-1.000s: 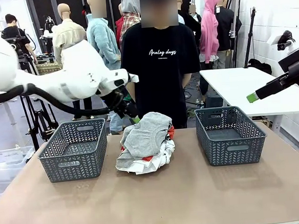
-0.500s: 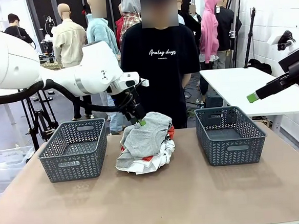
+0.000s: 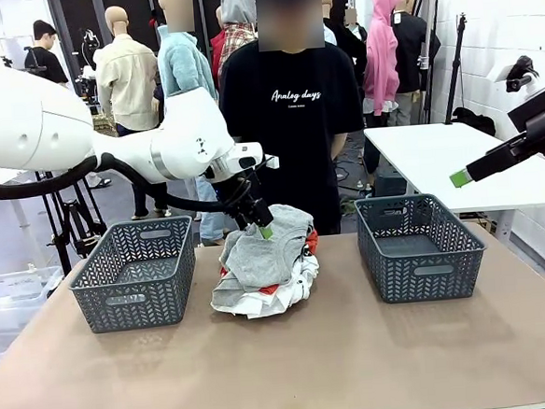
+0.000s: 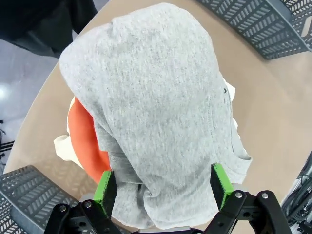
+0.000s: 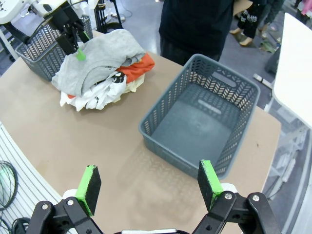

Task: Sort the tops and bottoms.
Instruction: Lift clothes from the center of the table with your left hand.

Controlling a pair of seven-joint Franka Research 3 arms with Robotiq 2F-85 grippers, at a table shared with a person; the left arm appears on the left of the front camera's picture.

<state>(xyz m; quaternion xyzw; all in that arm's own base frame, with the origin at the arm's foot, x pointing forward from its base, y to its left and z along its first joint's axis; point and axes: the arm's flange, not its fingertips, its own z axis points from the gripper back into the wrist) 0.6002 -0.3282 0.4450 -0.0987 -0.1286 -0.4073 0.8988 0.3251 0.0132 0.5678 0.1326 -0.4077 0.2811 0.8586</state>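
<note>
L gripper (image 4: pixel 162 184) down over the clothes pile (image 3: pixel 265 261) at table (image 3: pixel 312 370) centre, between the two grey baskets. Jaws spread wide. Wrist cam: green pads (image 4: pixel 105 189) sit either side of a fold of the grey garment (image 4: pixel 151 107), cloth bulging between them, not pinched. Front cam: fingertips at the far upper edge of the pile, just touching the grey fabric. The grey garment is the top layer and drapes most of the heap. Red-orange T-shirt (image 5: pixel 137 66) pokes out under it on the far-right side of the pile. White T-shirt w/ black print (image 5: pixel 95 96) is at the bottom, spilling toward the near edge. L basket (image 3: pixel 132 275) and R basket (image 5: pixel 204 122) have nothing in them, each just beside the pile, not touching it. R gripper (image 5: pixel 149 178) held high off the table's right side, well apart from the clothes. Its jaws are released and wide, nothing between them. It looks down on the near-right table area and the R basket. Person in a black tee (image 3: pixel 290 119) stands at the far edge, directly behind the pile. Hands hidden behind arm and clothes, can't tell what they're doing.
</note>
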